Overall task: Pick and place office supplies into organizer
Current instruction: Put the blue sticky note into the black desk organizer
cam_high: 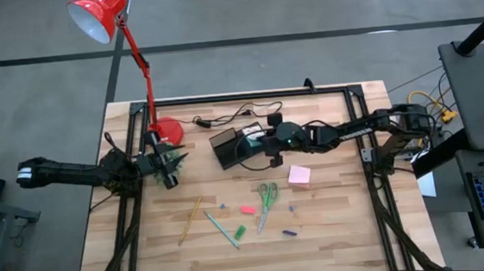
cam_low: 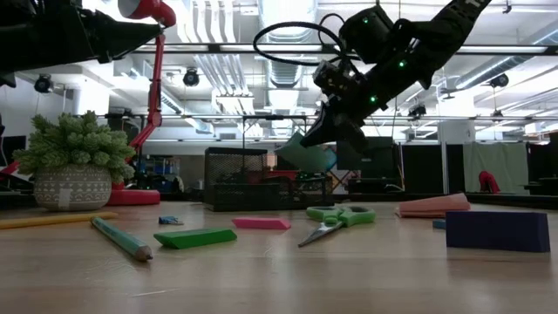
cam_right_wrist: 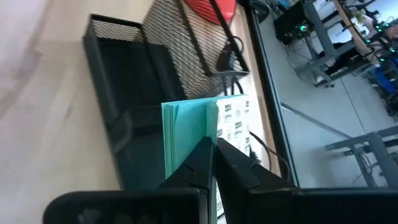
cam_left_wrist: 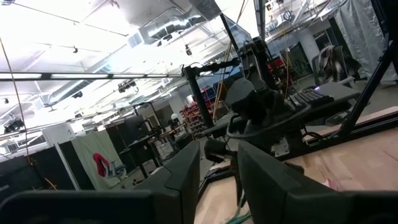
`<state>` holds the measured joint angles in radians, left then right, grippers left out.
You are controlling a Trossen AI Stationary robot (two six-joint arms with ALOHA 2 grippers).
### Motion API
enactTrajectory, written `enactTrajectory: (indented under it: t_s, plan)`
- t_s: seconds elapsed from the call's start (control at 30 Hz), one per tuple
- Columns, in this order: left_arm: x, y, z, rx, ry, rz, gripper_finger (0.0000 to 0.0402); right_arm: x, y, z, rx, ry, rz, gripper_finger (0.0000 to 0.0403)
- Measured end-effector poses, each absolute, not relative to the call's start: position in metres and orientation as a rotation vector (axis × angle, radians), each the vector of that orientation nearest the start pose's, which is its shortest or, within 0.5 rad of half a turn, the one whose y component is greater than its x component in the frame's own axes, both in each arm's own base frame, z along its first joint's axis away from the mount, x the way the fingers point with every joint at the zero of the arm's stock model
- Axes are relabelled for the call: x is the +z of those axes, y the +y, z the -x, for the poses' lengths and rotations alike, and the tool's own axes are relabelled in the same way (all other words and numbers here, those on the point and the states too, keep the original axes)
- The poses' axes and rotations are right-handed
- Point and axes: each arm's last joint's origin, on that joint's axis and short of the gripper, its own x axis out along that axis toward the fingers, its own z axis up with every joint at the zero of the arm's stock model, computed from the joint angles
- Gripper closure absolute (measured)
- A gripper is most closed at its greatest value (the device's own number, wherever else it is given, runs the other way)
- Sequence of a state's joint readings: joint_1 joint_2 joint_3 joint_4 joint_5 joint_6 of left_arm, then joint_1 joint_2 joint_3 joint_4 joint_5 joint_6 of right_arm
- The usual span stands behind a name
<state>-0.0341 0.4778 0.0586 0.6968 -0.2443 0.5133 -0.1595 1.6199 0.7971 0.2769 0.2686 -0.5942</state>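
Note:
My right gripper (cam_high: 258, 140) hangs above the black mesh organizer (cam_high: 226, 148), shut on a teal sticky-note pad (cam_right_wrist: 186, 134). The pad shows over the organizer's compartments (cam_right_wrist: 124, 81) and clear of them in the low view (cam_low: 305, 153). On the table's near half lie green-handled scissors (cam_high: 267, 198), a pink sticky-note pad (cam_high: 299, 175), a yellow pencil (cam_high: 190, 219), a green pen (cam_high: 221, 230) and small pink (cam_high: 247, 209), green (cam_high: 240, 232) and purple (cam_high: 289, 232) pieces. My left gripper (cam_high: 170, 177) waits open at the table's left side. My right gripper pinches the teal pad by its edge (cam_right_wrist: 208, 146) between its two fingers, coming from the table's right and slanting down. A white printed label (cam_right_wrist: 233, 121) shows beside that edge. The pad juts out beyond the fingertips, lifted clear above the organizer.
A red desk lamp (cam_high: 98, 17) stands with its round base (cam_high: 168, 130) at the far left, a small potted plant (cam_low: 74, 166) beside it. A black cable (cam_high: 232, 116) runs along the far edge behind the organizer. Bare wood lies near the front edge.

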Motion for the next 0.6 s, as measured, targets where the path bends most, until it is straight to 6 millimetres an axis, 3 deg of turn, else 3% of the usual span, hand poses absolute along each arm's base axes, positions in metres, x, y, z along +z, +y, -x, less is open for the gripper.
enactTrajectory:
  t_s: [0.6]
  plan:
    - [0.206,0.003,-0.126,0.275,-0.217,-0.470,0.0306,0.168,-0.067,-0.325,-0.239,0.668,0.649,0.0394]
